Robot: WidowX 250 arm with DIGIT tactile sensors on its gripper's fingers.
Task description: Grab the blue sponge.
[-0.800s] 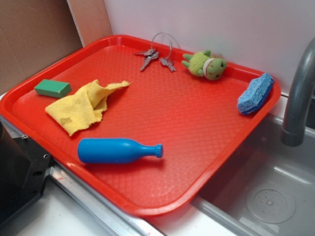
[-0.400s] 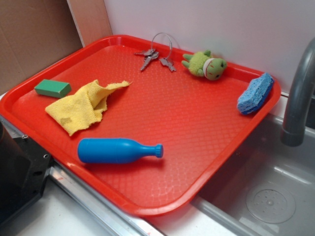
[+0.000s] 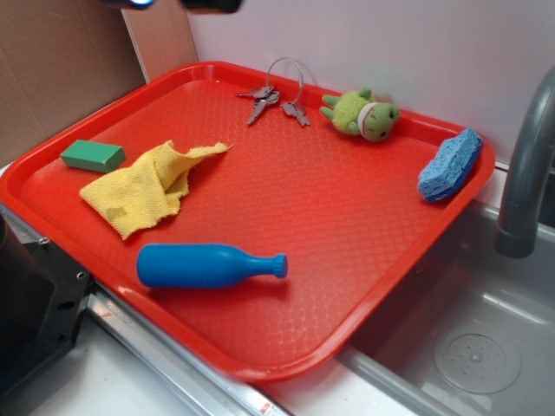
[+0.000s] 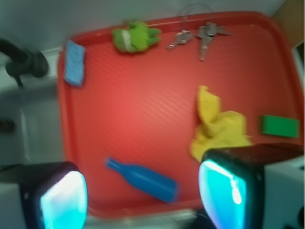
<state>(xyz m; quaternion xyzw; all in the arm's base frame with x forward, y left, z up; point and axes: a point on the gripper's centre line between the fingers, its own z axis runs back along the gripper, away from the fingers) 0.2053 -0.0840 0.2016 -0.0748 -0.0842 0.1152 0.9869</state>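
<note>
Blue sponge (image 3: 450, 165) lies at the right edge of the red tray (image 3: 347, 295), resting against the rim, just right of the green plush frog (image 3: 362, 113) and beside the grey faucet (image 3: 525, 173). Gripper (image 4: 143, 193) is released, its two fingers (image 4: 62, 198) spread wide apart, high above the tray. Sponge (image 4: 75, 62) lies well apart from it, at the far corner.
</note>
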